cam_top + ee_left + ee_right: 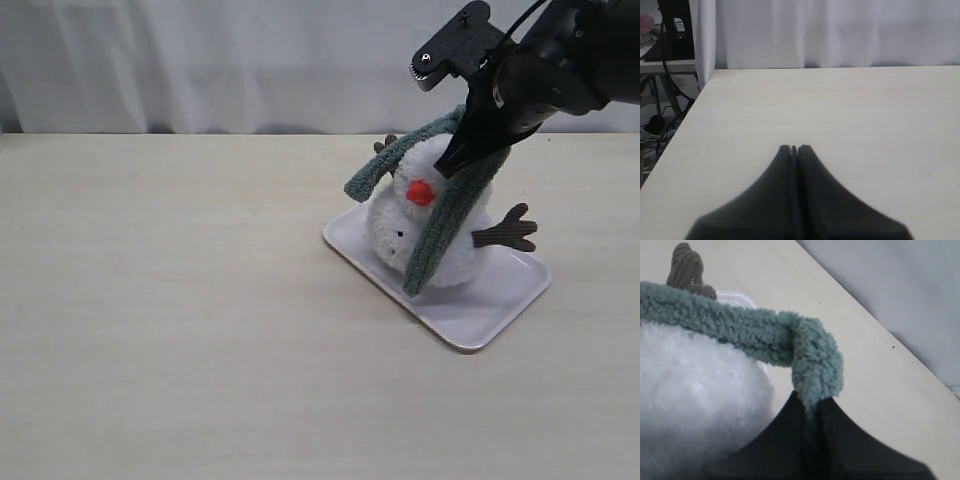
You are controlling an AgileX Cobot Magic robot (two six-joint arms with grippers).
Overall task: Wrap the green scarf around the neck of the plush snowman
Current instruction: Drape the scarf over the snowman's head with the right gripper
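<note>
1. The plush snowman (430, 250) is sitting on a white tray (480, 318) and leaning over at a tilt, with its orange nose (421, 193) pointing toward the near edge of the surface (160, 300).
2. The tray is lying at an angle in the right half of the surface, with one corner pointing toward the near edge.
3. The green scarf (447, 215) is hanging over the top of the snowman's head rather than circling it. One end is sticking out on the left side of the head. The other end is running down past the nose, across the front of the body, and reaching almost to the tray.
4. The right hand (452, 163) is reaching down from the far right, above the head. Its fingers are pressing together on a bunched fold of the scarf, and the fabric is bulging out just past the tips.
5. One brown twig arm (508, 230) is poking out to the right, clear of the scarf.
6. How the scarf is sitting relative to the neck is hard to tell, since the fluff is hiding the narrowing.
7. The left hand (795, 149) is hovering over a bare part of the surface near one of its side edges. Its fingers are resting together with nothing between them.
</note>
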